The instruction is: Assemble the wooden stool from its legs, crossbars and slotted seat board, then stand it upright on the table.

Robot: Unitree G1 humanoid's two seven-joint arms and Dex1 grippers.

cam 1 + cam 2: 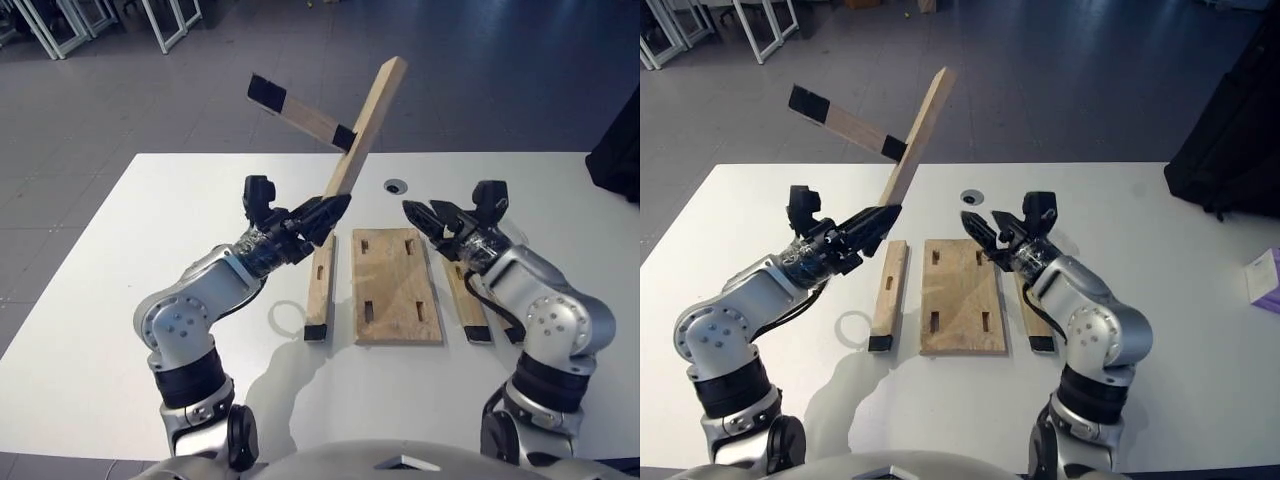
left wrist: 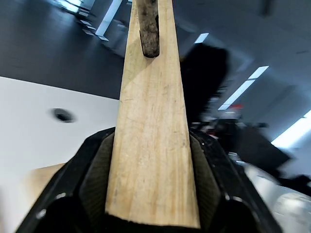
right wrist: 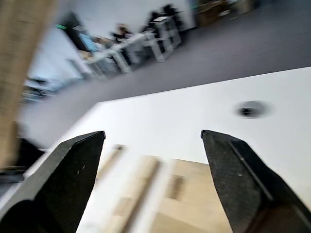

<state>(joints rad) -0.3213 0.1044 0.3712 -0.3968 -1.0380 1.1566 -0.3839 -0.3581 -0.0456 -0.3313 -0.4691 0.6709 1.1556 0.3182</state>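
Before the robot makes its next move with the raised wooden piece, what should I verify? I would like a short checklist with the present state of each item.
1. Left gripper shut on the held leg: ok.
2. Crossbar sits in the held leg's slot: ok; how tightly, cannot tell.
3. Right gripper open and empty: ok.
4. Seat board flat on the table, four slots facing up: ok.
5. Left loose leg and right loose leg lie beside the board, off its slots: ok.
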